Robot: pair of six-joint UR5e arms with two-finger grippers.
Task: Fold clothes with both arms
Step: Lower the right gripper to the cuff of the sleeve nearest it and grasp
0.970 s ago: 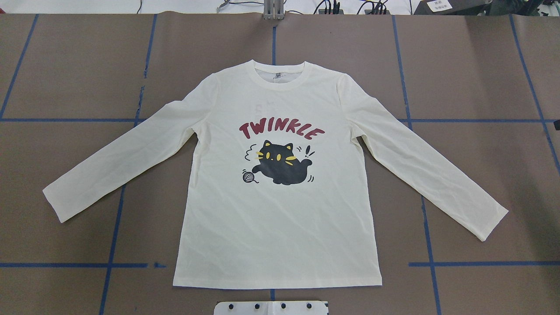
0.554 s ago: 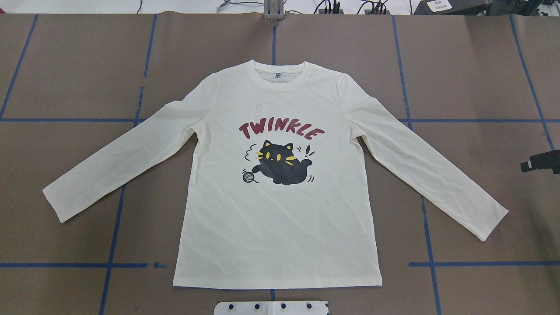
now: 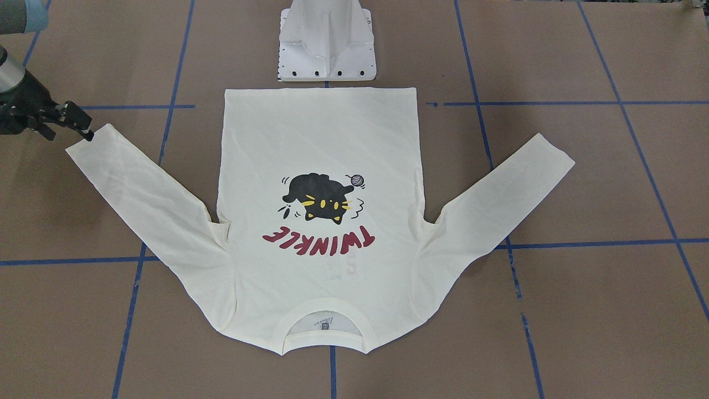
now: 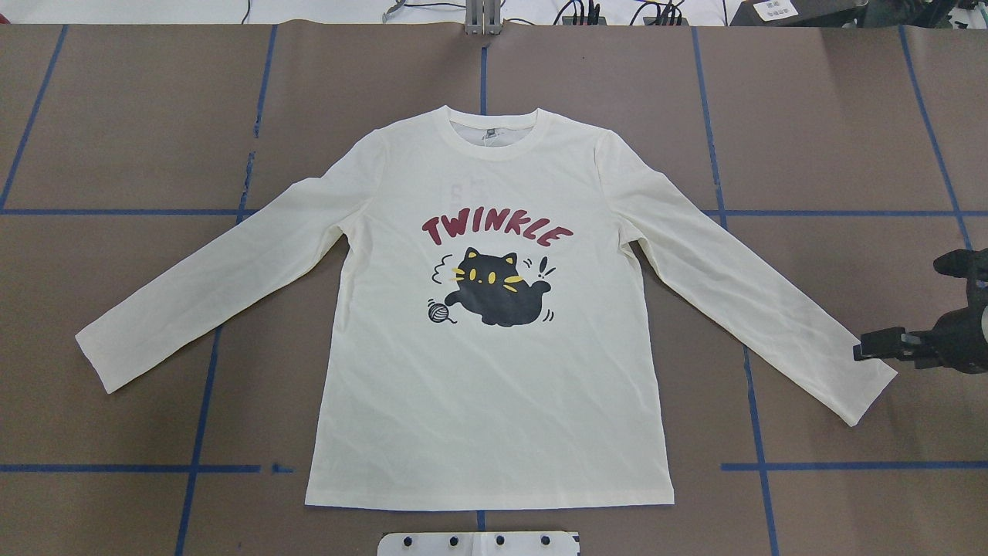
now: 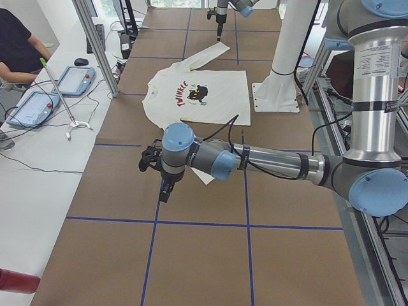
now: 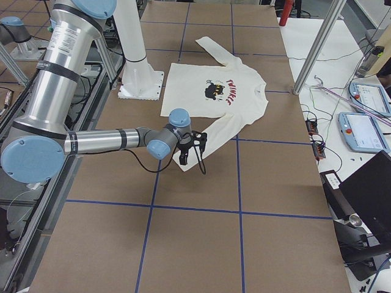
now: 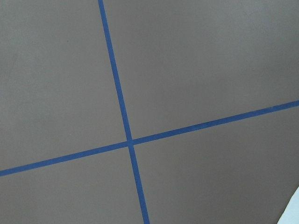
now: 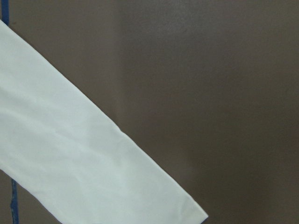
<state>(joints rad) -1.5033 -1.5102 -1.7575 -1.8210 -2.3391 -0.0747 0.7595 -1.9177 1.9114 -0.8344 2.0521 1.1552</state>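
While the shirt (image 3: 318, 138) lies flat and print-up on the tabletop (image 3: 609, 183), hem toward the robot, the front view shows the right fingers (image 3: 84, 128) at the tip of the cuff (image 3: 88, 143) on the picture's left. Whether they touch it, and how wide they stand, I cannot tell.

Overhead, those fingers (image 4: 872, 351) sit by the right edge, at the far corner of the cuff (image 4: 868, 390). The sleeve (image 4: 741, 286) slants from there up and left to the shoulder, so a fold would likely carry the cuff leftward over the body. The other cuff (image 4: 96, 359) lies on the left with no arm showing by it.

From the left end, the near left arm (image 5: 274, 162) hangs well above the table, across the view of that cuff. The left fingers (image 5: 164, 190) point down over brown tabletop near the cuff, not on it, and their gap cannot be judged here. The right fingers (image 5: 218, 32) are far and small, above the far sleeve.

From the right end, the right fingers (image 6: 183, 160) point down at the tip of the near sleeve (image 6: 214, 131).

The left wrist sees tape (image 7: 129, 142) crossing and a cream sliver (image 7: 295, 212) in the lower right corner. The right wrist sees the sleeve (image 8: 70, 149) running diagonally, its end lower right, with no fingers in frame.

The right arm seems closer to its grasp than the left.
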